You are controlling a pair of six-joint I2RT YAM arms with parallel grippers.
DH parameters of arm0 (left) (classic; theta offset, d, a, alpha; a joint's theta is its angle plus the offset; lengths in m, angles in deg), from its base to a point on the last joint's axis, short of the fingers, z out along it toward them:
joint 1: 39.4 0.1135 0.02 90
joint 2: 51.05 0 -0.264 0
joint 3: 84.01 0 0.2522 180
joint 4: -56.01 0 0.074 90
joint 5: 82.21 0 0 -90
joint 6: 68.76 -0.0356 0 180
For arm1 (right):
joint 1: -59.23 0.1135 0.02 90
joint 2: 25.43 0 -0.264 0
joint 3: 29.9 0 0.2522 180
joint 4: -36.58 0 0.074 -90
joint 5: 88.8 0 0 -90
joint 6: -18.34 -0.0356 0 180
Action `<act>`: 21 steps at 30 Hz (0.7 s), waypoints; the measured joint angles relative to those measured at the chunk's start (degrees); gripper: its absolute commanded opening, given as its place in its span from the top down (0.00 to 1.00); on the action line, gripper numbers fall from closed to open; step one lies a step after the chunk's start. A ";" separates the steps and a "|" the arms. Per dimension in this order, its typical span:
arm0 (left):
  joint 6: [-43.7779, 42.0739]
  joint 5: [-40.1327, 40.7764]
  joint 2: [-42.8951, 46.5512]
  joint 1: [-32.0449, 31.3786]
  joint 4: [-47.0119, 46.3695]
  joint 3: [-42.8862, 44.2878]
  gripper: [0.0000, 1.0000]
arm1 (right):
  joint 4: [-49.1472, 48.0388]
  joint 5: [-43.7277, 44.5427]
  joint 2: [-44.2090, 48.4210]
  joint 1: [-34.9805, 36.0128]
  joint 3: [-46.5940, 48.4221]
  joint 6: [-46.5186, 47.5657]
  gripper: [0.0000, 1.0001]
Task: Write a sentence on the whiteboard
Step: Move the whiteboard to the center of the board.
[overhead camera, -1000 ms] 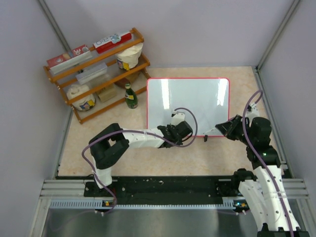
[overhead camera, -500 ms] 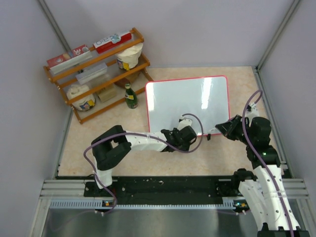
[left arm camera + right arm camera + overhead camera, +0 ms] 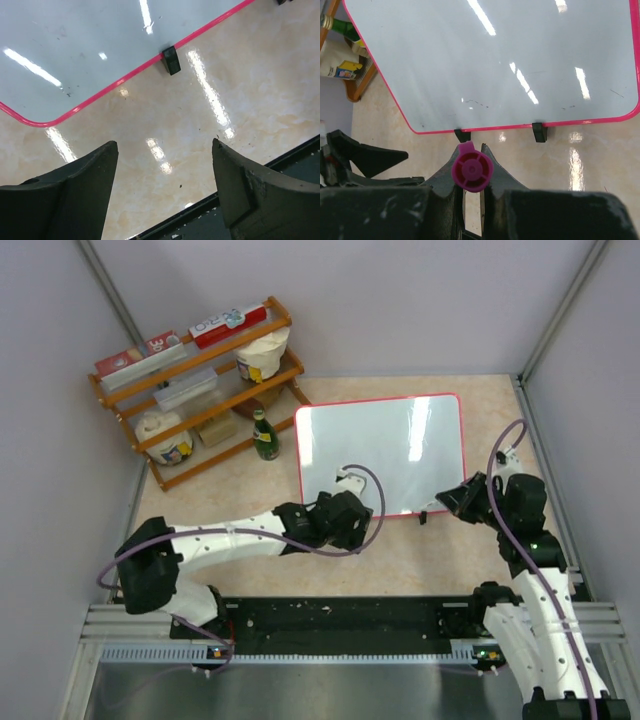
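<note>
At the far left a wooden rack [image 3: 200, 390] holds boxes and tubs, and a green bottle [image 3: 264, 435] stands on the beige surface [image 3: 240, 500] just right of it. The left arm reaches from the near left toward the middle, and the left hand [image 3: 164, 142] hangs over the bare surface just near of the whiteboard's near-left corner, its fingers spread wide with nothing between them. The whiteboard [image 3: 380, 450] lies flat in the middle-right of the surface, slightly turned, its red-pink frame and a small black foot [image 3: 171, 60] showing along the near edge; only faint specks show on its glossy face. At its near-right corner the right hand [image 3: 452, 500] is closed tight on a pink marker [image 3: 472, 171], whose round end faces the wrist camera.
</note>
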 measured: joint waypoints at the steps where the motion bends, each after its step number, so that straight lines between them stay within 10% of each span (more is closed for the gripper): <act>1: -0.81 -0.02 1.27 0.35 0.20 0.13 0.20 | 0.09 0.02 -0.15 0.00 0.13 0.09 1.00; 21: -5.75 -43.28 15.34 50.12 -19.32 -14.03 0.10 | -1.46 -1.73 -0.81 -0.02 1.42 1.84 1.00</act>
